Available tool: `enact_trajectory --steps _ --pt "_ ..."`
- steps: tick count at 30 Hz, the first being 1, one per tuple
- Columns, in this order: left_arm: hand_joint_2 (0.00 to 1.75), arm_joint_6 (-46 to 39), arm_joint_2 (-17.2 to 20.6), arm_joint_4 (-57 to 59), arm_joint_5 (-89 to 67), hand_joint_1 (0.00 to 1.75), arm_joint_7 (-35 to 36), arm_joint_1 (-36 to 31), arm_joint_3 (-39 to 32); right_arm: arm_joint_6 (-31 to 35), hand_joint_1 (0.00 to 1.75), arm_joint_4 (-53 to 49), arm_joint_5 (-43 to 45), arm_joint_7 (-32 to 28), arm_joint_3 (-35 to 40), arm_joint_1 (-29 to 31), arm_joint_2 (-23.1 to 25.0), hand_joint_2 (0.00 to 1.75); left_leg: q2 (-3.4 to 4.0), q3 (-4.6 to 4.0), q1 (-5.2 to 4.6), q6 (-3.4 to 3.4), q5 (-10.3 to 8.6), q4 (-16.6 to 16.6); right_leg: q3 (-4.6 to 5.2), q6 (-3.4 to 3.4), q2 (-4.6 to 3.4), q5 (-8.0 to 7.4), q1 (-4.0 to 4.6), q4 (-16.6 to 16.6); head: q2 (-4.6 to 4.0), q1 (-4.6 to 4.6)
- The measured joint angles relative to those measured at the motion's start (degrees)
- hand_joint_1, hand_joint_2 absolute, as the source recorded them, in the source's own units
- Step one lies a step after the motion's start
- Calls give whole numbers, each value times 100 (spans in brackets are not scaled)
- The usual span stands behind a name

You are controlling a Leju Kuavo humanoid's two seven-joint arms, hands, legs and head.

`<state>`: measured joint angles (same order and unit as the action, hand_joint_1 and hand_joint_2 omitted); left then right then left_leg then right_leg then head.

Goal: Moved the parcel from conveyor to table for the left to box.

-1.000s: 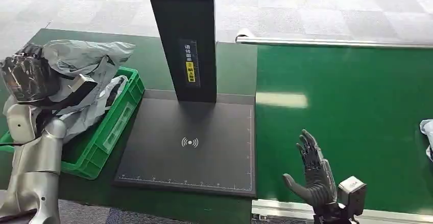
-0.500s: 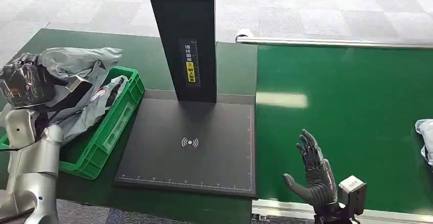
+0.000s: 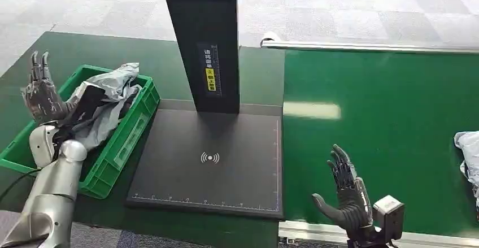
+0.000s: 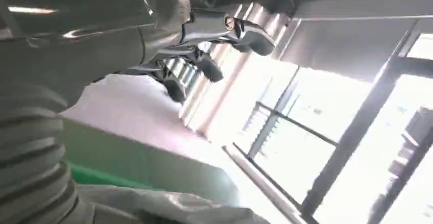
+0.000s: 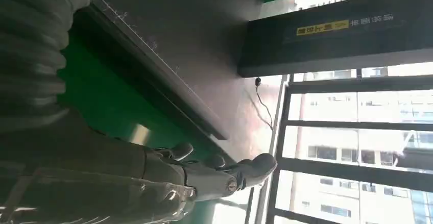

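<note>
Left hand (image 3: 42, 94) is raised over the outer end of the green plastic crate (image 3: 131, 138), fingers spread and pointing up, palm bare, grasping nothing. The grey parcel (image 3: 104, 104), a crumpled soft poly mailer with a dull sheen, lies in the crate just beside those fingers on their conveyor side, apart from them; one corner rises above the crate's far rim. The crate has ribbed walls and a pale label on its long side, and that wall stands close against the edge of the scanning pad (image 3: 209, 163).

The pad is a flat matt black slab with a white wireless symbol at its centre and a printed ruler along two edges. A tall black post (image 3: 203, 39) with a yellow and white label stands at its far edge. Its surface is bare between the two hands.

Right hand (image 3: 347, 194) hovers above the near edge of the green conveyor belt (image 3: 384, 124), just past the pad's corner, fingers apart and released, thumb held out toward the pad. Belt fabric is smooth, with a bright reflection ahead of the fingertips; a metal rail (image 3: 367, 46) bounds its far edge. Open belt lies beyond the fingers. A second pale bag (image 3: 469, 155) sits at the belt's outer margin, well apart from the right hand, cut off by the frame
</note>
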<state>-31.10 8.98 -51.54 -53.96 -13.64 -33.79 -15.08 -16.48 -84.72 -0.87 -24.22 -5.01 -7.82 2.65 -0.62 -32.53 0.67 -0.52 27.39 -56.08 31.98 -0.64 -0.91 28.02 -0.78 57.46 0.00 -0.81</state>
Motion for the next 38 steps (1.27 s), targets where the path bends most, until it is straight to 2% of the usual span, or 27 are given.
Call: enact_trajectory --steps 4,7,13,19,24,35,38 --pt "175 521 -42 -68 1104 0 -389 188 157 4 0 -90 2 55 -57 -27 28 175 1 0 0 0 0 0 0 0 0 0 0 -1 0 -2" --pt "175 662 -70 -85 1370 0 -479 249 181 4 0 -131 4 61 -98 -49 41 175 0 1 0 -1 -1 0 -1 0 0 0 0 -1 0 -2" --pt "175 1778 -203 -462 3254 0 -1037 487 218 55 0 -142 66 144 -131 -43 52 175 3 2 0 -1 -1 0 -4 0 -2 0 0 0 0 -2" --pt "175 2502 -625 -2108 4837 0 -1812 1741 881 203 0 -96 33 199 -8 30 66 175 2 -1 -8 1 10 0 -1 -5 -2 6 -10 -3 0 0" --pt "175 2476 -780 -2859 5029 0 -1866 2306 1327 264 0 -94 9 199 133 32 92 175 -1 -2 -6 2 10 1 -1 -6 1 6 -8 -4 0 -4" --pt "175 2492 -813 -3274 5088 0 -1866 2518 1488 291 0 -94 11 199 199 33 92 175 -2 4 -4 1 6 1 -9 -4 1 5 -5 -2 0 -2" --pt "175 2967 -874 -3355 5464 0 -1862 2658 1556 240 0 -90 -37 232 262 38 98 175 1 4 -4 0 8 1 -8 -4 -1 5 -5 -2 0 -2"
